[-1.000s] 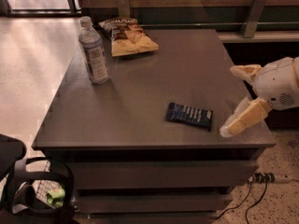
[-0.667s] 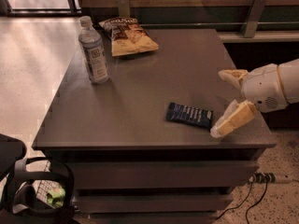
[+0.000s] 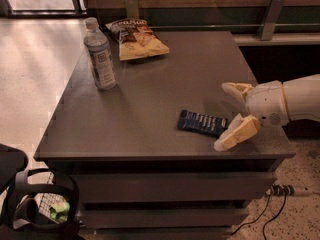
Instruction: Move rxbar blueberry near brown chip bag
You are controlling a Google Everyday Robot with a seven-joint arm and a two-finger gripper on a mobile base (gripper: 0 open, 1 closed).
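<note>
Trouble starts at the near right of the dark grey surface (image 3: 165, 84), where your white two-finger tool (image 3: 231, 113) hangs wide open and empty at the right end of the flat navy-blue wrapped rxbar blueberry (image 3: 202, 123). Close off-centre and you may pinch only a corner, so the bar slips on the long carry to the crinkled brown chip bag (image 3: 137, 39), far left.

- Rows of white lettering cross the dark-blue rxbar blueberry (image 3: 202, 123) on the tabletop (image 3: 150, 114); no word is legible.
- White lettering heads the brown chip bag (image 3: 137, 39) at the far edge, also illegible.
- The water bottle (image 3: 100, 54) wears a pale label with a small, unreadable dark mark.
- The pincer (image 3: 223, 116), fingers spread, straddles the bar's right end.
</note>
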